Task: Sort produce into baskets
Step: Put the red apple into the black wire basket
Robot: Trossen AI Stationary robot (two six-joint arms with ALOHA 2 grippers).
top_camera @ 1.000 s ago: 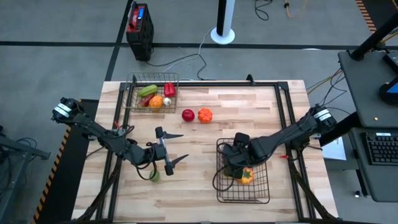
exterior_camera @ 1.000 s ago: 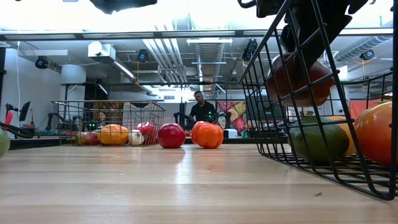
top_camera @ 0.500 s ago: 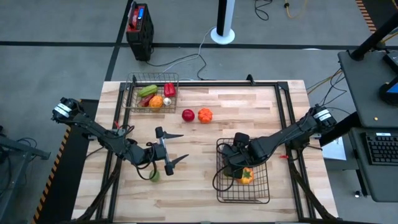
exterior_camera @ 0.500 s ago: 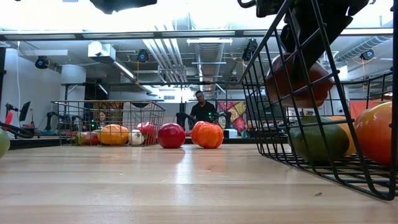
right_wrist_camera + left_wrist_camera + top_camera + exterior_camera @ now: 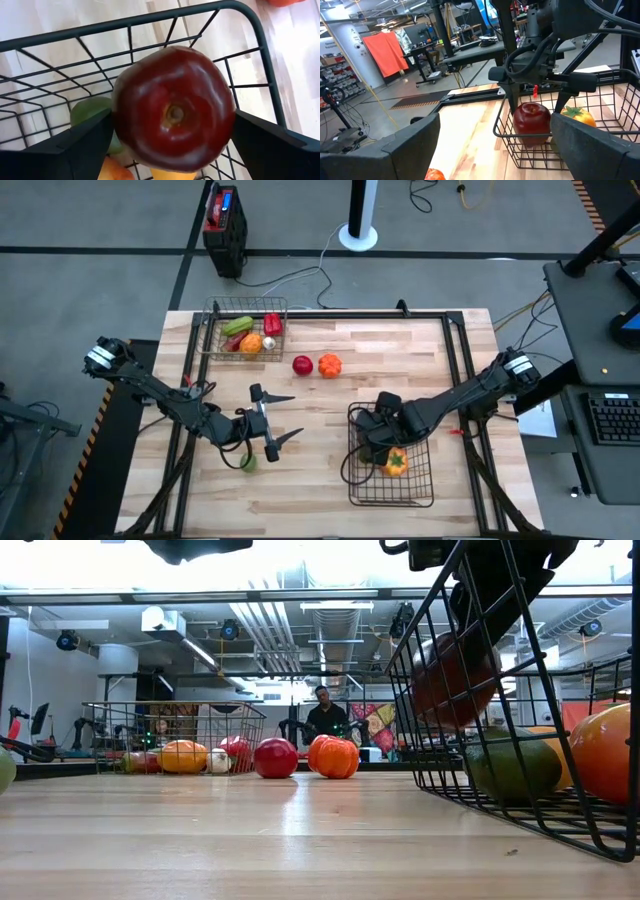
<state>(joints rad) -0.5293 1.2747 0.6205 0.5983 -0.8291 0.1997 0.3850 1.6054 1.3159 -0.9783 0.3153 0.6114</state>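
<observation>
right gripper (image 5: 372, 442) over the right basket (image 5: 420, 485) – jaws wide, red apple (image 5: 174, 108) between them; left gripper (image 5: 275, 420) gapes wide mid-table.

- Wooden table (image 5: 330, 400), pale planks
- Red-and-black box (image 5: 223, 218) on grey floor beyond table
- White post base (image 5: 358, 235) nearby
- Person (image 5: 322, 718) standing in background
- Orange cloth (image 5: 385, 52) hanging
</observation>
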